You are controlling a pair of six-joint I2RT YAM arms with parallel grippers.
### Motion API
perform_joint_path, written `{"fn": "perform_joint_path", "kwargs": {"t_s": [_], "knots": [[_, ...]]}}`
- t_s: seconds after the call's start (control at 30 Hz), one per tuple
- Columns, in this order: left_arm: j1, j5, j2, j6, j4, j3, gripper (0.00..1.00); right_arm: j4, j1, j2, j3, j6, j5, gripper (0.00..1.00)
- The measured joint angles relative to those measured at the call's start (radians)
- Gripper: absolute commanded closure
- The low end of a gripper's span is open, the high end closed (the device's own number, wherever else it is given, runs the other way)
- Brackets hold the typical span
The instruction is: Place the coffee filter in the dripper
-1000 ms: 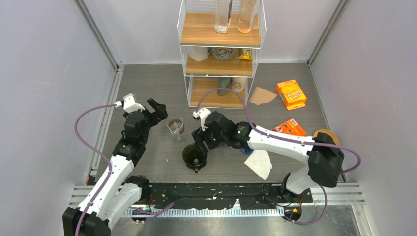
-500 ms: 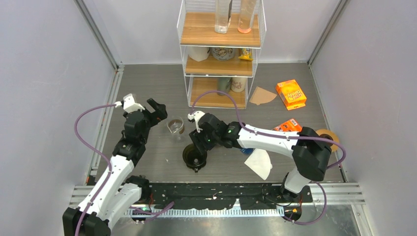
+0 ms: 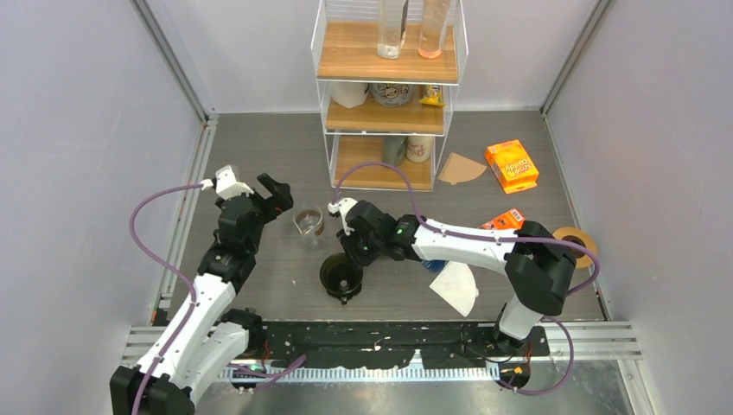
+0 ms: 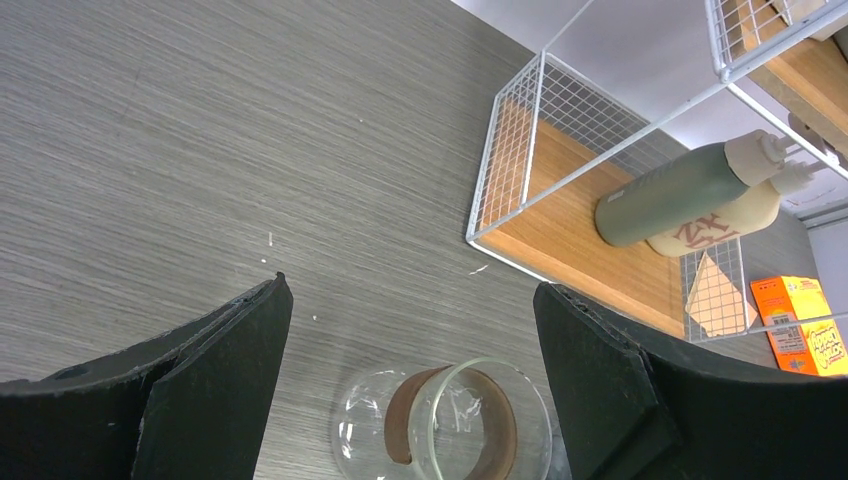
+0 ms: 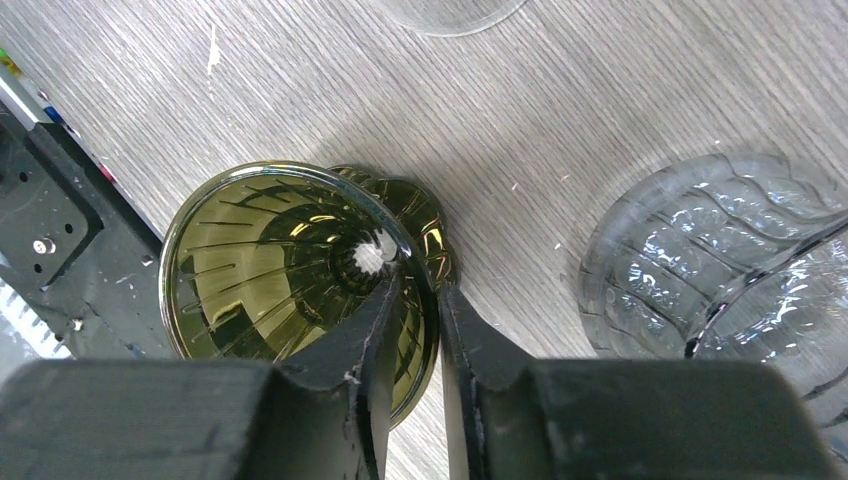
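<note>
The dark, amber-tinted dripper stands on the table near the front; the right wrist view looks down into its ribbed cone. My right gripper is shut on the dripper's rim, one finger inside the cone and one outside. A white coffee filter lies flat on the table under the right forearm. A brown filter lies beside the shelf. My left gripper hangs wide open above a glass cup and holds nothing.
The glass cup with a brown band stands just behind the dripper. A ribbed glass vessel sits right of the dripper. A wire shelf rack stands at the back, with two orange boxes and a tape roll to the right.
My right gripper has moved slightly down over the dripper and closed its fingers onto the rim. The left arm has not moved.
</note>
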Motion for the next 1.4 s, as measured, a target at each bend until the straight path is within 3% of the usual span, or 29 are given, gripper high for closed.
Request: {"fn": "perform_joint_path", "kwargs": {"t_s": [0.1, 0.37, 0.77, 1.0, 1.4], "knots": [[0.000, -0.005, 0.000, 0.000, -0.006, 0.000, 0.01, 0.003, 0.000, 0.000, 0.000, 0.001, -0.009, 0.84], [0.000, -0.011, -0.009, 0.001, -0.015, -0.001, 0.01, 0.023, 0.000, -0.001, 0.002, -0.003, -0.053, 0.94], [0.000, 0.007, -0.033, 0.003, -0.023, -0.001, 0.01, -0.064, -0.030, -0.136, 0.040, -0.048, -0.111, 0.95], [0.000, 0.013, -0.054, 0.004, -0.023, -0.001, 0.01, -0.103, -0.203, -0.267, 0.083, -0.005, -0.227, 0.95], [0.000, 0.013, -0.053, 0.004, -0.023, -0.002, 0.01, -0.250, -0.466, -0.320, 0.107, 0.079, -0.238, 0.95]]}}
